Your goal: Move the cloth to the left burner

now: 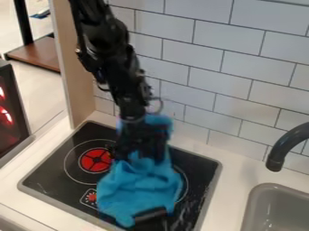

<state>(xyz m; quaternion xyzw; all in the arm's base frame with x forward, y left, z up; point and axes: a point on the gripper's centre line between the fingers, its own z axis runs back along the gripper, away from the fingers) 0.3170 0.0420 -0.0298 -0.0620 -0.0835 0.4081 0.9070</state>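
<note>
As the crumpled blue cloth (pixel 140 187) overlies the ringed right burner (pixel 185 181), lower centre, the black gripper (pixel 142 151) sits at its upper folds, presumably for transfer to the red-centred left burner (pixel 95 160); opening and hold cannot be determined.

soft blue cloth (pixel 140 186), glossy black stovetop (pixel 54 166), matt grey sink (pixel 259 210)

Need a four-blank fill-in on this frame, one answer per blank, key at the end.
The cloth, with the gripper at its upper part, is ____ in colour.
The left burner has a ____ centre.
The cloth partly covers the burner on the ____.
The wall has white ____.

Missing words: blue; red; right; tiles.
</note>
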